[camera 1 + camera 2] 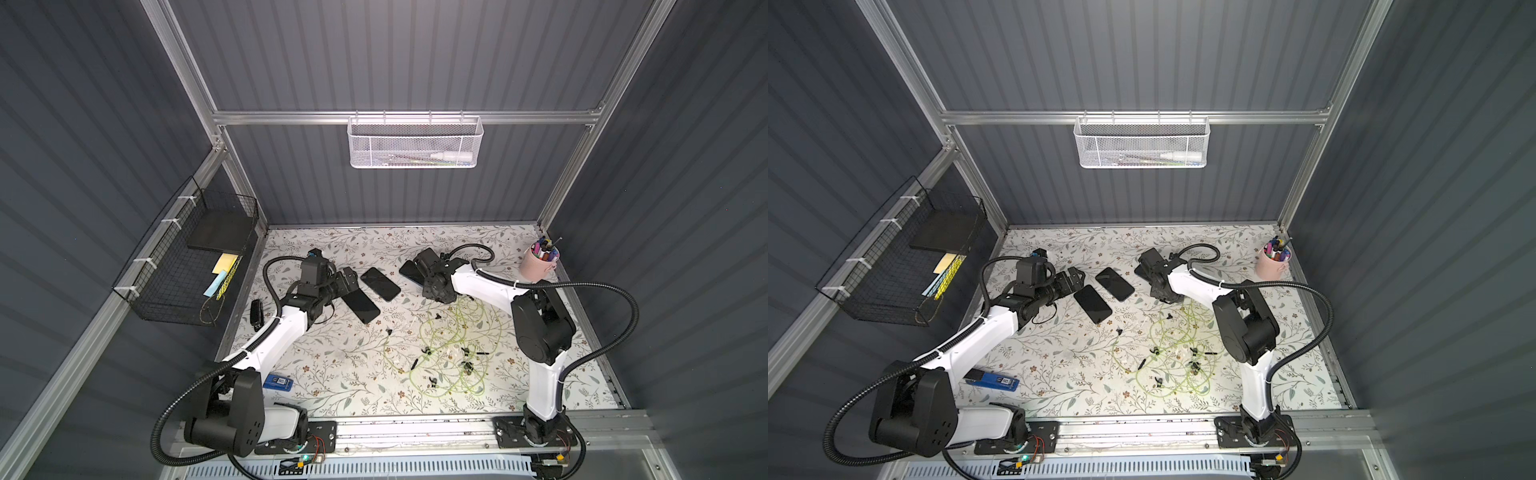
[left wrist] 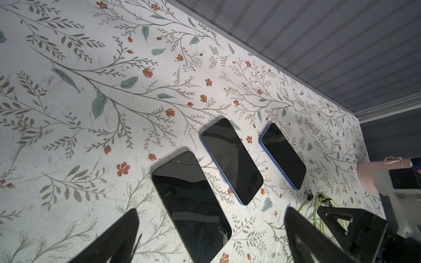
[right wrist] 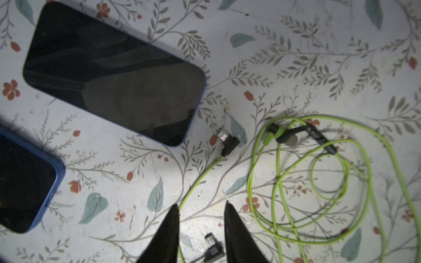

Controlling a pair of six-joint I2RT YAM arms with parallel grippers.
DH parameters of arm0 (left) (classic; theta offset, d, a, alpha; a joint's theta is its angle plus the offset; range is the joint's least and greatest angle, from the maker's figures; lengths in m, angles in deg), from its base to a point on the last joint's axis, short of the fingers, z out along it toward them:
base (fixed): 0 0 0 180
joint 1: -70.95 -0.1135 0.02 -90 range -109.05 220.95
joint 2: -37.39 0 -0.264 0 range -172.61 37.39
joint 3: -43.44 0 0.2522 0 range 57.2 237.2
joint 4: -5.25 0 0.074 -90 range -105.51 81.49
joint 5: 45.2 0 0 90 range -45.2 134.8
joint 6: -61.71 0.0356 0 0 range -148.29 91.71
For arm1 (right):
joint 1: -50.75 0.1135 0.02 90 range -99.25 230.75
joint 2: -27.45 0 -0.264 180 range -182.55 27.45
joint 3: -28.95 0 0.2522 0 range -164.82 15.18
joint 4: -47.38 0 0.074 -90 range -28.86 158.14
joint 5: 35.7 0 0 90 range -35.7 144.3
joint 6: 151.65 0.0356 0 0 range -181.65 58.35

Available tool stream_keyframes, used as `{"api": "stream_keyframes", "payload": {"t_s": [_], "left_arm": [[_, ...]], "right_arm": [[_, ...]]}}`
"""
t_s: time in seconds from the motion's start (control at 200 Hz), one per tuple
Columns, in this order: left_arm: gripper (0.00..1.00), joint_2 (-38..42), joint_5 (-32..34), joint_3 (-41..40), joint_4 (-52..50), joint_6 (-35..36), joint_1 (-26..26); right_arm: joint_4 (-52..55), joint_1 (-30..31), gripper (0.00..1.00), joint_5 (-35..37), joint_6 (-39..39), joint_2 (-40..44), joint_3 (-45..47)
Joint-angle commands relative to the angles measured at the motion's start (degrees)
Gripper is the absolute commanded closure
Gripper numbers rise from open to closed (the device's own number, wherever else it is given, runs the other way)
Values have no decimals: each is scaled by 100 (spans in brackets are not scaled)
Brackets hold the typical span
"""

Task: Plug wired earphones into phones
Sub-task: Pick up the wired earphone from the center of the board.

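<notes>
Three black phones lie side by side on the floral table: the near phone [image 2: 191,205], the middle phone [image 2: 232,159] and the far phone [image 2: 283,154]. Both top views show the first two [image 1: 361,305] [image 1: 1115,284]. My left gripper [image 2: 211,210] [image 1: 350,281] hangs open, wide, over the near phone's end. The yellow-green earphones [image 1: 457,345] [image 1: 1179,353] [image 3: 319,182] lie in tangled loops. One black plug [image 3: 227,142] rests beside the far phone's corner [image 3: 114,79]. My right gripper [image 3: 201,206] [image 1: 442,296] is low over the table, its jaws narrowed. A second plug [image 3: 213,247] lies between them, with a gap on one side.
A pink pen cup [image 1: 540,266] stands at the back right corner. A blue box [image 1: 278,382] and a small black item [image 1: 256,313] lie near the left arm. A black wire basket [image 1: 187,266] hangs on the left wall, a white mesh basket [image 1: 415,141] on the back wall.
</notes>
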Motion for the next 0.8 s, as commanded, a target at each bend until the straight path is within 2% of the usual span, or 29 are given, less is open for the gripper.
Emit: {"api": "stream_keyframes", "payload": {"t_s": [0.0, 0.34, 0.675, 0.725, 0.795], "left_arm": [[1, 51, -86, -26, -63, -9, 29], [1, -8, -104, -106, 14, -20, 29], [1, -114, -167, 59, 0, -11, 29], [1, -129, -167, 62, 9, -15, 29], [1, -160, -216, 79, 5, -59, 29]], "right_arm": [[105, -91, 68, -118, 75, -256, -144], [-205, -294, 65, -311, -8, -526, -86], [75, -293, 66, -291, -225, -859, -170], [115, -289, 70, -275, -269, -888, -175], [185, -283, 83, -268, -328, -898, -179]]}}
